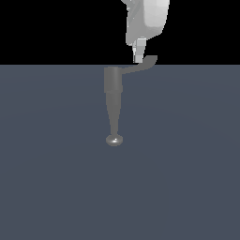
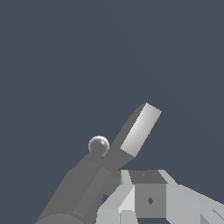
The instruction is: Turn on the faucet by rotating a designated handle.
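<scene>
A matte grey faucet (image 1: 113, 89) with a short cylindrical body stands upright on a flat slate-blue surface (image 1: 56, 164), its top reaching the far edge of that surface in the exterior view, a little to the exterior view's left of the arm. From the body a long tapering part runs downward, its long axis almost straight down the picture, and ends in a shiny rounded tip (image 1: 114, 140). A thin, flat grey lever, the handle (image 1: 140, 65), sticks out sideways from the top of the body toward the exterior view's right; it is slightly bent and widens into an upturned end that rises just above the surface's far edge against the black background. In the wrist view the handle (image 2: 135, 133) shows as a flat bar with a pale lit face, angled away from the dark body, with the shiny tip (image 2: 99, 145) beside it. The white robot gripper (image 1: 138, 55) hangs from above, its fingers pointing down and close together, their tips touching or just above the handle's middle; I cannot tell whether they clamp anything.
</scene>
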`<state>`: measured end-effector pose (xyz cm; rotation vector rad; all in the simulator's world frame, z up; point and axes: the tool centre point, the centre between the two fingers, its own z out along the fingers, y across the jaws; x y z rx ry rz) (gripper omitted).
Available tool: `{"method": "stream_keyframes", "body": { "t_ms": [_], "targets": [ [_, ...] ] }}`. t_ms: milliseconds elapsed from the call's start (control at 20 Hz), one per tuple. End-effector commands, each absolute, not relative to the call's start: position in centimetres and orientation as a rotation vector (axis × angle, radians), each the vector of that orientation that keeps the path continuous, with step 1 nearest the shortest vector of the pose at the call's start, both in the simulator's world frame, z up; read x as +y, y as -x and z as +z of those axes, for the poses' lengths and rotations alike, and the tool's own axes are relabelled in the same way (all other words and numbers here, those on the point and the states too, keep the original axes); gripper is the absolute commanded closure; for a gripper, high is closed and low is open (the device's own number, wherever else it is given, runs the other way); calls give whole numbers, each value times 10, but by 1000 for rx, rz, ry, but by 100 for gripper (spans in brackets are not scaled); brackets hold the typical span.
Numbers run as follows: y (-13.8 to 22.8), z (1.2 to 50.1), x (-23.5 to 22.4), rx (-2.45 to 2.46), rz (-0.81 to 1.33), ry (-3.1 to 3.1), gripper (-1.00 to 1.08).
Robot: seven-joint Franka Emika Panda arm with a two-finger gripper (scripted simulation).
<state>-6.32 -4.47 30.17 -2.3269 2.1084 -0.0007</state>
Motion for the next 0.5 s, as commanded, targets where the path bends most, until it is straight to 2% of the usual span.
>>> {"method": "stream_keyframes", "body": {
  "t_ms": [0, 450],
  "targets": [
    [58, 301, -62, 2135, -2, 2303, 108],
    [40, 300, -82, 2145, -1, 2295, 108]
  ]
}}
